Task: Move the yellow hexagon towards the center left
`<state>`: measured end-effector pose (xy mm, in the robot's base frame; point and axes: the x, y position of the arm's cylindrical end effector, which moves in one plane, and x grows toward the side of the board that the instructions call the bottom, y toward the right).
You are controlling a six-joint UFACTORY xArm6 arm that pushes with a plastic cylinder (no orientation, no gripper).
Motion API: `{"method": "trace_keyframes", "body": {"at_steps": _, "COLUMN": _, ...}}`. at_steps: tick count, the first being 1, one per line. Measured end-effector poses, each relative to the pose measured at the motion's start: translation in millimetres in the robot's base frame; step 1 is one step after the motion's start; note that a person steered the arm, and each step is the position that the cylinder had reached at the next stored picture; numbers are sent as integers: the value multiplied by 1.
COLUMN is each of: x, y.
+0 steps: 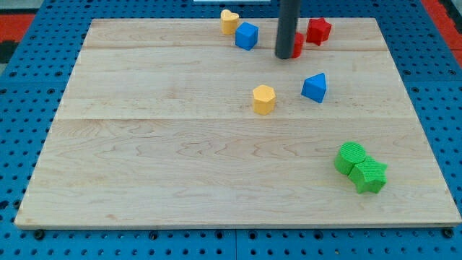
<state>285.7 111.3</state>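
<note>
1. Overhead, a pale wooden board point(144, 180) lies on a blue pegboard table point(29, 87); every place below is given relative to the yellow hexagon point(264, 99).
2. That yellow hexagon stands a little to the right of the board's middle, in its upper half, touching nothing.
3. Just to its right, apart from it, sits a blue triangular block point(315, 87).
4. Above the hexagon and slightly right, my tip point(284, 56) meets the board; the dark rod rises out of the view's top. It is a plain rod, holding nothing, well apart from the hexagon.
5. A small red block point(297, 45) shows behind the rod, mostly hidden; a red star-like block point(318, 30) lies further right.
6. Above and slightly left of the hexagon sit a blue cube point(247, 35) and a yellow heart-like block point(229, 21).
7. Far below-right, a green round block point(351, 157) touches a green star-like block point(370, 175).
</note>
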Motion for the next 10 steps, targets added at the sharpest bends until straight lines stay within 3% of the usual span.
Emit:
{"method": "trace_keyframes", "body": {"at_steps": 1, "x": -2, "y": 66}}
{"method": "trace_keyframes", "body": {"at_steps": 2, "x": 23, "y": 81}}
{"method": "trace_keyframes", "body": {"at_steps": 5, "x": 38, "y": 150}}
{"method": "trace_keyframes", "body": {"at_steps": 8, "x": 75, "y": 119}}
{"method": "trace_keyframes", "body": {"at_steps": 10, "x": 133, "y": 14}}
